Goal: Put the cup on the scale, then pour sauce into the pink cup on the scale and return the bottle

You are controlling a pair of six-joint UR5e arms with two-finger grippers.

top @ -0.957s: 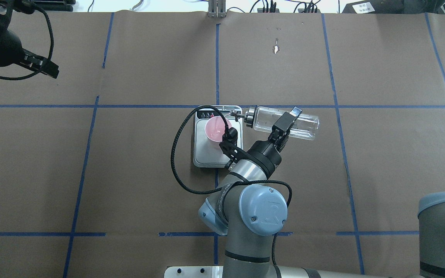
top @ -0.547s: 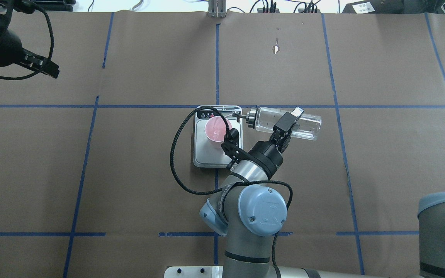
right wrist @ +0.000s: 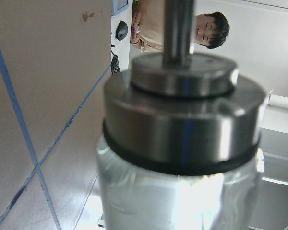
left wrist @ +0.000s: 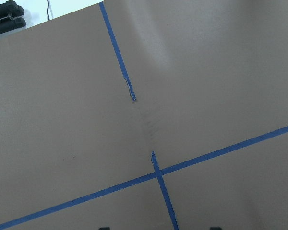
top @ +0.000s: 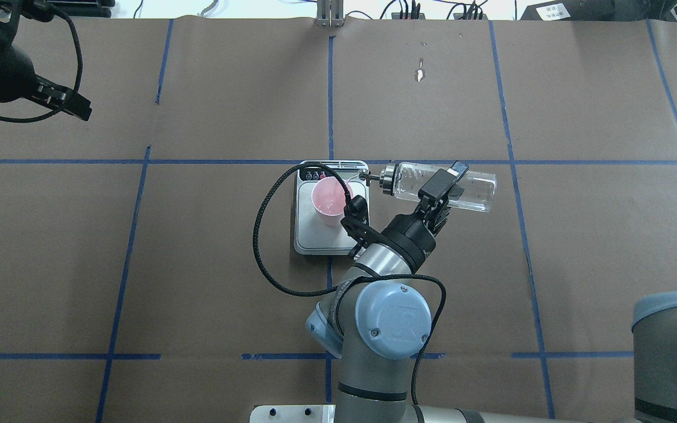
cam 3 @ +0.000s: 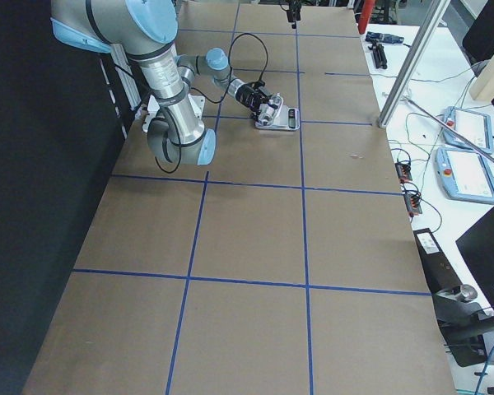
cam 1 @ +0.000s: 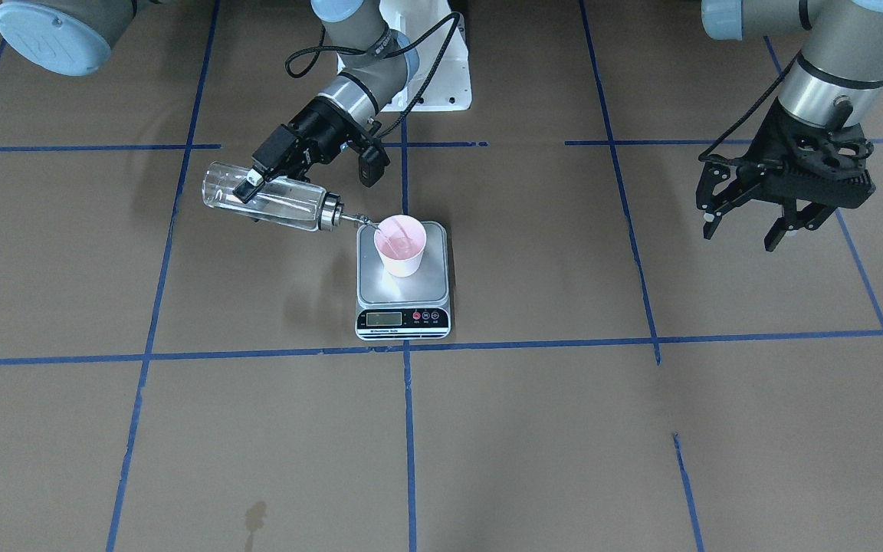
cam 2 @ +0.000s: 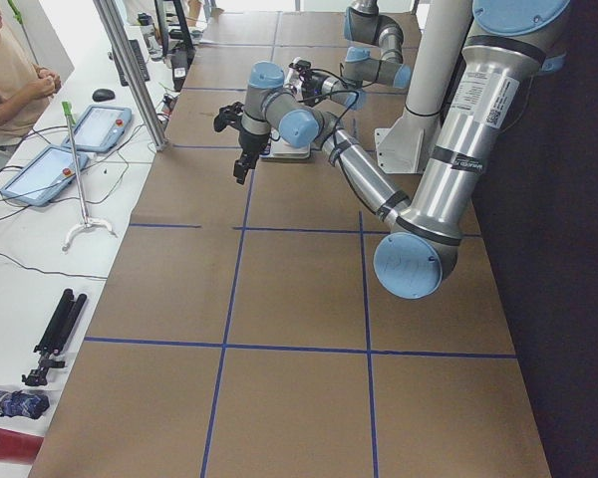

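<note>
Drawn slightly back from the cup [top: 328, 200] on the scale [top: 309, 235] — bottle [top: 412, 183] pinched by right gripper [top: 449, 181]; left gripper [cam 1: 740, 234] spread

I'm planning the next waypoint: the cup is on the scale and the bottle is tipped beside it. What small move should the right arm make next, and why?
Probably roll the bottle back upright. The cup on the scale already holds liquid, and the spout sits just at its rim, so a level bottle could drip onto the scale.
</note>
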